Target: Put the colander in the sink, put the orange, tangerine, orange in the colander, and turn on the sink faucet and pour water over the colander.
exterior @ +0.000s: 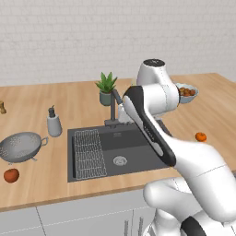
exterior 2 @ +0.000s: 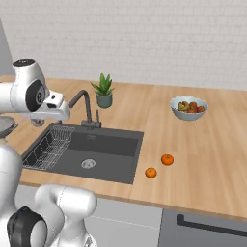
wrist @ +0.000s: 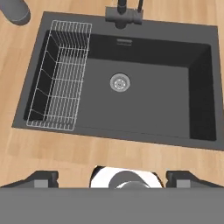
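Grey perforated colander (exterior: 19, 146) sits upright on counter (exterior: 46, 184).

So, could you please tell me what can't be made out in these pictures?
- Left base view: the arm hides part of the sink faucet and part of the sink.
- Right base view: the colander is mostly cut off by the edge and the arm.
- Hand view: the faucet's spout is cut off at the top; the fruit bowl is out of view.
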Motion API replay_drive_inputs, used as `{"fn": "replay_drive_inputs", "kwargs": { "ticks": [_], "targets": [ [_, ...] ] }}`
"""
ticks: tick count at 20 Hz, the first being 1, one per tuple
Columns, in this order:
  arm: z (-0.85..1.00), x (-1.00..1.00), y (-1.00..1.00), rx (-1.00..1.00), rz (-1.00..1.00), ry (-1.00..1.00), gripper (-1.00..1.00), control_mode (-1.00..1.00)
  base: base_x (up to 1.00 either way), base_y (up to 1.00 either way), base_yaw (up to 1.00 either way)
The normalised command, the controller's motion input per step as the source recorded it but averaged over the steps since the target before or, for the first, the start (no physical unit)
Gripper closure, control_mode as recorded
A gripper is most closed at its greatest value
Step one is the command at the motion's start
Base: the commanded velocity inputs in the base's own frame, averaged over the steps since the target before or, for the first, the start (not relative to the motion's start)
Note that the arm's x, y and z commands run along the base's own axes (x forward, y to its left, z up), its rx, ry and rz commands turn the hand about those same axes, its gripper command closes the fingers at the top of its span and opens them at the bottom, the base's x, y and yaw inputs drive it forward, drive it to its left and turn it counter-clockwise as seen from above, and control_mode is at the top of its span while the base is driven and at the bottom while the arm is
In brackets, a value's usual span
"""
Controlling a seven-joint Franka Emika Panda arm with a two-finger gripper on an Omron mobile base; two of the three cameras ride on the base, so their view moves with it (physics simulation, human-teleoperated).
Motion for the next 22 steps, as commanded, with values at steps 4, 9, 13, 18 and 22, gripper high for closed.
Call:
{"fn": "replay_drive_inputs", "kwargs": {
  "ticks": [4, 9, 13, 18, 22],
  "targets": [
    [-0.32, -0.39, 0.96, -0.02, -0.01, 0.13, -1.00, -1.00, 0.00, 0.00, 0.00],
    [-0.22, -0.29, 1.00, -0.08, -0.03, 0.15, -1.00, -1.00, 0.00, 0.00, 0.00],
    [-0.16, -0.21, 0.98, 0.00, -0.04, 0.10, -1.00, -1.00, 0.00, 0.00, 0.00],
    [-0.23, -0.01, 0.72, 0.12, -0.06, 0.02, -1.00, -1.00, 0.00, 0.00, 0.00],
    [-0.38, 0.07, 0.50, 0.27, -0.08, 0.00, -1.00, -1.00, 0.00, 0.00, 0.00]
  ]
}}
